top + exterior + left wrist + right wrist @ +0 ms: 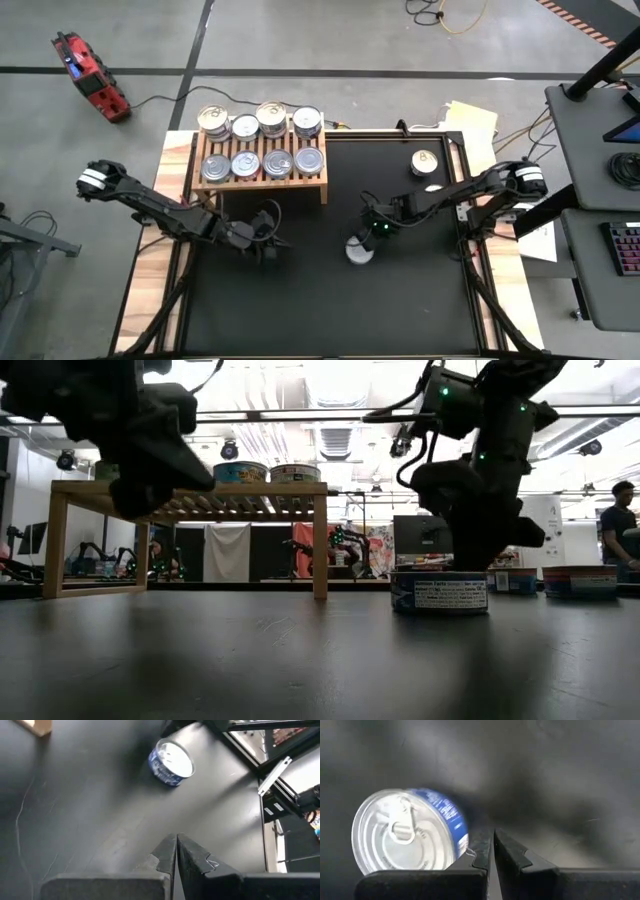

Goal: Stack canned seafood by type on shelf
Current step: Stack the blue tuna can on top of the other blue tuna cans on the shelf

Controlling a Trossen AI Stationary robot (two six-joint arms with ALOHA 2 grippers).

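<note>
Blue-labelled can sits upright, lid skyward; right end effector clenched empty just beside it.

Overhead ceiling lights backlight the low view, leaving both arms silhouetted (near-black). The counter shows soft sheen; the right wrist view's can is motion-blurred against dim surroundings.

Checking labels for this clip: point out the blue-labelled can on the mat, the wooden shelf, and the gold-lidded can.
blue-labelled can (359, 250), high view, silver lid.
wooden shelf (325, 187), high view, bare right end of frame.
gold-lidded can (425, 161), high view, lid centre.
</note>
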